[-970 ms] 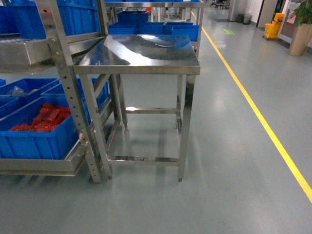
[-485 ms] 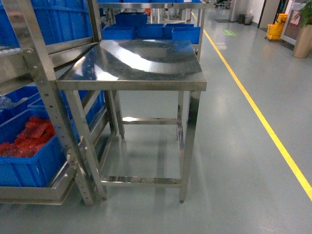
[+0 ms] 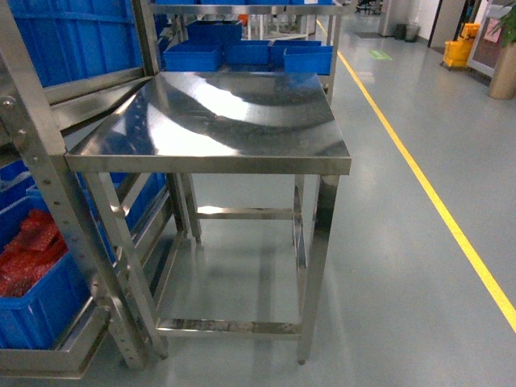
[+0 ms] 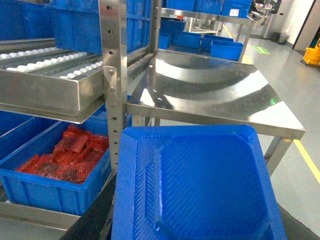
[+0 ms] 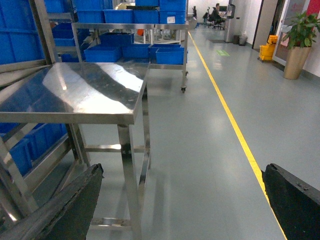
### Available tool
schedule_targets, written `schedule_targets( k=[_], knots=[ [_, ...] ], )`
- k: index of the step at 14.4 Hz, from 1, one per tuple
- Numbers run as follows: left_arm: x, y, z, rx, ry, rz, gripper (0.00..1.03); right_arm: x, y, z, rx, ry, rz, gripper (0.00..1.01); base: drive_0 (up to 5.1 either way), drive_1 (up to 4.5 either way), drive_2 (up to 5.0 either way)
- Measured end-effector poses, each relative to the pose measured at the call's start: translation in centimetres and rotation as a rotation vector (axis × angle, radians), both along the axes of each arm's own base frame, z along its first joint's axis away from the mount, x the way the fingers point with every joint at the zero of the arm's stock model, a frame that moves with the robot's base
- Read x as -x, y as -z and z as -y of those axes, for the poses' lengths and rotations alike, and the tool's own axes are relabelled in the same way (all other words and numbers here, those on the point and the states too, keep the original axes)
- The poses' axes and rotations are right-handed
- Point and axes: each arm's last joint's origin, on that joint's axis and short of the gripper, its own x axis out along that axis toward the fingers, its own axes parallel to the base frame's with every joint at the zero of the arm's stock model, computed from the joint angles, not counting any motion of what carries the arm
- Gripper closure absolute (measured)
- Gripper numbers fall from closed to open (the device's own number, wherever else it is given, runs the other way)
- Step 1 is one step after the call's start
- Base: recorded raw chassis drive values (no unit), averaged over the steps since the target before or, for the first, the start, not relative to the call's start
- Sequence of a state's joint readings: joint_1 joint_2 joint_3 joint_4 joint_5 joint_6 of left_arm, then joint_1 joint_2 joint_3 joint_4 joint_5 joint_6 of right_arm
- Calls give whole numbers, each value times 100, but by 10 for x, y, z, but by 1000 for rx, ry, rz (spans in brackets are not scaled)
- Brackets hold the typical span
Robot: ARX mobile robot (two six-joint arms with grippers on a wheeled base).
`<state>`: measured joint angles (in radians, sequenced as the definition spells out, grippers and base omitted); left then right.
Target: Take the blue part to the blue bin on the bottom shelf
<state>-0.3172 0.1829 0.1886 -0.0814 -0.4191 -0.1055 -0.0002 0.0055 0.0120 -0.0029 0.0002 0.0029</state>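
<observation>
Left wrist view: you hold a blue part (image 4: pixel 200 185) low in frame, jaws hidden beneath, grip unconfirmed. The rack (image 4: pixel 112 75) stands left of it; right jaws spread wide, empty.

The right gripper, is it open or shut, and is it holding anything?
Open and empty: the right gripper shows its two dark fingers far apart, with only floor between.

Steel table (image 3: pixel 242 121) stands against rack upright (image 3: pixel 48 210); bin of red packs (image 4: pixel 60 165) open-topped under roller tier (image 4: pixel 45 75).
</observation>
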Motion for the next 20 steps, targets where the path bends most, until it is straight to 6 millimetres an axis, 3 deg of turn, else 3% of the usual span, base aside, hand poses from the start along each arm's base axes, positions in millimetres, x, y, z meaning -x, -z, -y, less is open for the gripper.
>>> schedule_targets(
  k=[3, 6, 20],
  knots=[
    [0, 0, 0, 0, -1, 0, 60, 0, 0, 0, 0, 0, -2, 3, 9, 418, -400],
    [-1, 1, 0, -2, 0, -7, 60, 0, 0, 0, 0, 0, 5, 3, 0, 0, 0],
    [0, 0, 0, 1, -1, 2, 60, 0, 0, 0, 0, 0, 2, 3, -485, 252, 252]
  ],
)
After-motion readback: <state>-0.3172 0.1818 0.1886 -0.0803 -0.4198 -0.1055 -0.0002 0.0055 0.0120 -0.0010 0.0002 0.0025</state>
